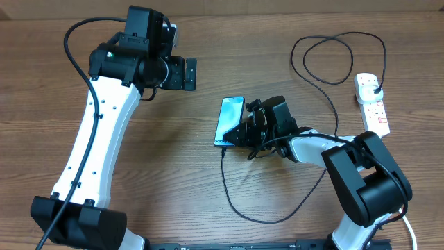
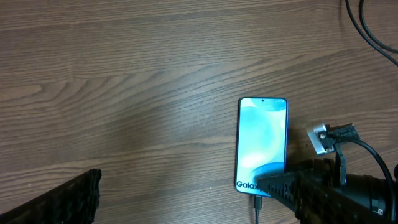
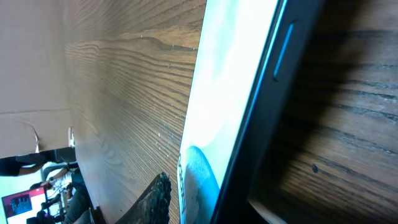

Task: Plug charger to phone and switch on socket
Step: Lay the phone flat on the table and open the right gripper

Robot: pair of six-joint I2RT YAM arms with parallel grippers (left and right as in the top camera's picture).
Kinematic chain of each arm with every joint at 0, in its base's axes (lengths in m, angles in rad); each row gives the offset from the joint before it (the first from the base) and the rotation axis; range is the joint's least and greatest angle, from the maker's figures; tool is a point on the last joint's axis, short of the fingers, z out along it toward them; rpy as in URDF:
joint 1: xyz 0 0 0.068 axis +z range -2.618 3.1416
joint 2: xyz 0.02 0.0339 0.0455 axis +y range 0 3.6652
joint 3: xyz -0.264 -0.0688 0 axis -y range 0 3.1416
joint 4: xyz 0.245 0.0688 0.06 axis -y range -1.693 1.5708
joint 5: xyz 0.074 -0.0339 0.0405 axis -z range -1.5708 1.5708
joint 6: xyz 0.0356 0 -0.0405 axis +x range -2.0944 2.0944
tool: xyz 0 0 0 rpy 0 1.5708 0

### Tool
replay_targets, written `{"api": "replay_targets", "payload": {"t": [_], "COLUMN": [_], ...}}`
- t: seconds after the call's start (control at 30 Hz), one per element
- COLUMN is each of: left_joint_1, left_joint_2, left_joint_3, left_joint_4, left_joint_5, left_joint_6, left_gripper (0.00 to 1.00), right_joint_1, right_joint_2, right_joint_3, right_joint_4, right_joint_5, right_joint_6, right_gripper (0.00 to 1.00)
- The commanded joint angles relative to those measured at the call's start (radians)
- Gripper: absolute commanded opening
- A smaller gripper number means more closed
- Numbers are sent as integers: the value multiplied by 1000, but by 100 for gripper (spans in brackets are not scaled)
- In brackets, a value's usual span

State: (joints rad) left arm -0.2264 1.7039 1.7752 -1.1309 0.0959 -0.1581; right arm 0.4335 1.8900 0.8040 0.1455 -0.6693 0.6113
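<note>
The phone [image 1: 229, 118] [image 2: 261, 140] lies flat mid-table, its cyan screen lit. The charger [image 1: 239, 205] is a thin black cable; its connector [image 2: 257, 202] sits in the phone's bottom edge. From there it loops round to a white plug [image 1: 375, 87] in the white socket [image 1: 372, 105] at the right. My right gripper [image 1: 243, 132] is at the phone's lower right corner. One ribbed finger [image 3: 155, 199] stands just off the screen [image 3: 236, 93], so the jaws are slightly parted. My left gripper [image 1: 184, 73] hovers open, up and left of the phone, holding nothing.
The right arm's body [image 1: 312, 146] lies low across the table between phone and socket. A slack coil of the cable [image 1: 336, 59] lies at the back right. The left arm [image 1: 104, 132] spans the left side. Bare wood [image 2: 124, 93] lies left of the phone.
</note>
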Motion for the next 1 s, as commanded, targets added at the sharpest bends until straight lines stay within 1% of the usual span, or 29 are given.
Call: {"api": "replay_targets", "payload": {"t": [0.0,0.13,0.2,0.33,0.4,0.43,0.5,0.6,0.77,0.87,0.97], "left_joint_1": [4,4,4,4,4,4,4,4,4,4,4], "left_joint_2": [-10,-10,-10,-10,-10,-10,-10,-10,-10,-10,-10], "left_joint_3": [11,11,11,11,11,11,11,11,11,11,11], "left_joint_4": [-1,-2,-2,-2,-2,-2,-2,-1,-2,-2,-2], "left_joint_5": [-11,-11,-11,-11,-11,-11,-11,-11,-11,-11,-11], "left_joint_6": [-14,-14,-14,-14,-14,-14,-14,-14,-14,-14,-14], "left_gripper": [100,100,100,100,100,100,99,100,100,100,100], "right_joint_1": [4,3,3,3,3,3,3,3,3,3,3], "right_joint_2": [6,6,6,6,5,3,-2,-14,-38,-41,-41], "right_joint_3": [22,22,22,22,23,23,23,23,23,23,23], "right_joint_4": [10,10,5,-9,-21,-28,-32,-56,-91,-96,-99], "right_joint_5": [-5,2,24,56,79,91,106,135,177,183,183], "right_joint_6": [-6,17,27,55,67,71,73,74,73,73,73], "right_gripper": [24,25,33,36,41,46,50,59,61,64,64]}}
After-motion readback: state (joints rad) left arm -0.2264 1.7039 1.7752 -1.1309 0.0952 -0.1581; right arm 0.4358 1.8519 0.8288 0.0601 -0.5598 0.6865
